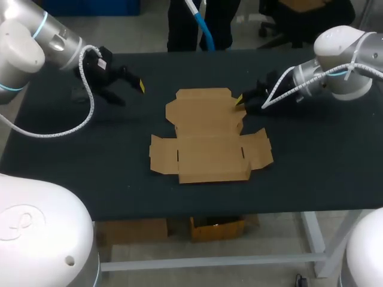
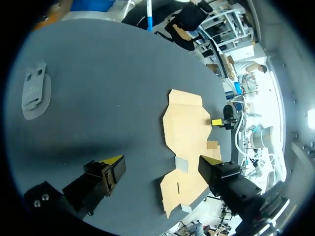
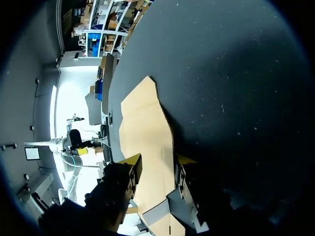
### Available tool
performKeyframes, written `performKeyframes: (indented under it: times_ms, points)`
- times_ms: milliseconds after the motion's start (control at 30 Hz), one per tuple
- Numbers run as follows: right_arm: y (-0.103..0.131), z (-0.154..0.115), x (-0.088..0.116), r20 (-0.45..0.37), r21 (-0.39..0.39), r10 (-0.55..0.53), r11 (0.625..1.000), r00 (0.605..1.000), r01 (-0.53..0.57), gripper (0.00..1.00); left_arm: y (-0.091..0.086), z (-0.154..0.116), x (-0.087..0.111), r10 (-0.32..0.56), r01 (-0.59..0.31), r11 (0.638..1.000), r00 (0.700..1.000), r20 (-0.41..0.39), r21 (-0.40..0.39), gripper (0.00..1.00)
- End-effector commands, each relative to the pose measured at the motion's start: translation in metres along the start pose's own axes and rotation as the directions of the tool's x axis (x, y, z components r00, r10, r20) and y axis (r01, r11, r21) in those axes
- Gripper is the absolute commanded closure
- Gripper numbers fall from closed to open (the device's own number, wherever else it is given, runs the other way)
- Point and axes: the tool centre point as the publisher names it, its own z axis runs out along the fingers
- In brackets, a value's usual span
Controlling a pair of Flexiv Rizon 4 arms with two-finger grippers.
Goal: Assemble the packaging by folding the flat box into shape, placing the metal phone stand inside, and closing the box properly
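The flat brown cardboard box (image 1: 209,134) lies unfolded in the middle of the black table (image 1: 311,155). My right gripper (image 1: 242,100) sits low at the right edge of the box's far panel. In the right wrist view its fingers (image 3: 132,166) stand apart astride that edge of the box (image 3: 145,128), not pinching it. My left gripper (image 1: 128,82) hovers wide open over the table's far left, apart from the box (image 2: 187,128). The grey metal phone stand (image 2: 35,92) lies flat on the table, ahead and to the side of the left gripper (image 2: 162,166).
The left wrist view also shows my right gripper (image 2: 224,121) at the box's far edge. Bare black table surrounds the box on all sides, with wide room at the left and right.
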Motion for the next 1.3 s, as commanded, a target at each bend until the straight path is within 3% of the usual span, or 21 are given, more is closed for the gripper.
performKeyframes:
  times_ms: [33,200,267,300,900,1300]
  points:
    - [0.003,0.003,-0.002,-0.011,0.004,-0.006,1.0,1.0,0.006,0.67,0.002,-0.001,-0.001,0.0,0.0,1.0,1.0,-0.001,0.001,0.0]
    - [-0.001,0.005,-0.001,-0.03,-0.011,-0.016,1.0,0.999,0.016,0.79,0.002,0.0,-0.003,-0.002,0.002,1.0,1.0,-0.003,-0.001,0.0]
    - [-0.003,0.003,0.001,-0.037,-0.024,-0.029,0.999,0.999,0.028,0.98,0.002,0.0,-0.003,-0.001,0.001,1.0,1.0,-0.005,-0.004,0.0]
    - [-0.004,0.002,0.002,-0.038,-0.03,-0.034,0.999,0.999,0.032,1.0,0.002,-0.001,-0.003,-0.001,0.001,1.0,1.0,-0.005,-0.005,0.0]
    - [-0.016,-0.015,0.018,-0.088,-0.133,-0.152,0.981,0.984,0.14,1.0,-0.003,0.004,-0.005,0.023,-0.024,0.999,0.999,-0.025,-0.044,0.0]
    - [-0.017,-0.018,0.021,-0.107,-0.137,-0.17,0.978,0.98,0.155,1.0,-0.005,0.007,-0.006,0.037,-0.04,0.998,0.998,-0.049,-0.052,0.0]
